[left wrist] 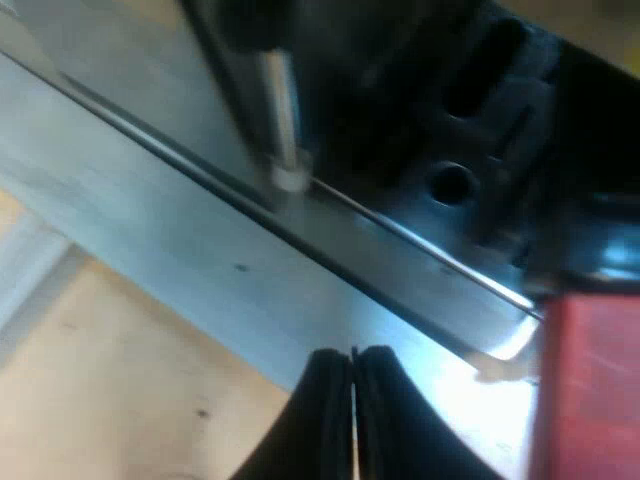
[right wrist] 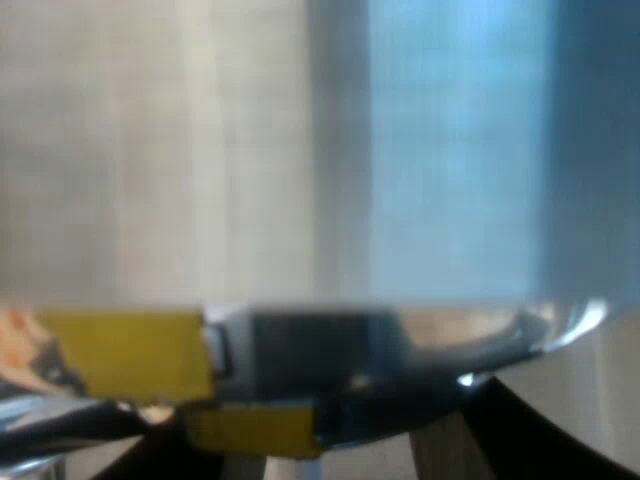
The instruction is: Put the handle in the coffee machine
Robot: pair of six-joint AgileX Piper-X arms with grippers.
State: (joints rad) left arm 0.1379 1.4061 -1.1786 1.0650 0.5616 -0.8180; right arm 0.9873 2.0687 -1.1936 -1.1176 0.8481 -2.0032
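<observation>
Lying almost together, the fingers (left wrist: 320, 410) of the left gripper (left wrist: 352, 352) are parted by no more than a thin slit, and nothing is held between them. This gripper is seen close against the espresso machine (left wrist: 150, 200), over the machine's brushed metal panel. The red end of the handle (left wrist: 590, 385) is found at the machine's front, under the machine's dark underside (left wrist: 470, 110) and just beside the left gripper. It is not touched by that gripper, and whether the holder is locked into the machine cannot be told.

A thin metal rod (left wrist: 279, 100) with a pale tip (left wrist: 289, 178) is seen reaching from the machine's dark part to the bright edge of the panel. It stands apart from the gripper and well apart from the red end. A wooden surface (left wrist: 110, 390) is seen past the machine's panel.

The right gripper (right wrist: 340, 455) is placed very near a wide pale metal wall (right wrist: 200, 150). Under that wall a rounded metal rim (right wrist: 470, 340) with a bright glint is seen, and two yellow patches (right wrist: 125, 352) lie beside it. What the rim belongs to cannot be told. How far the right gripper is open, and whether anything is held by it, cannot be told either
</observation>
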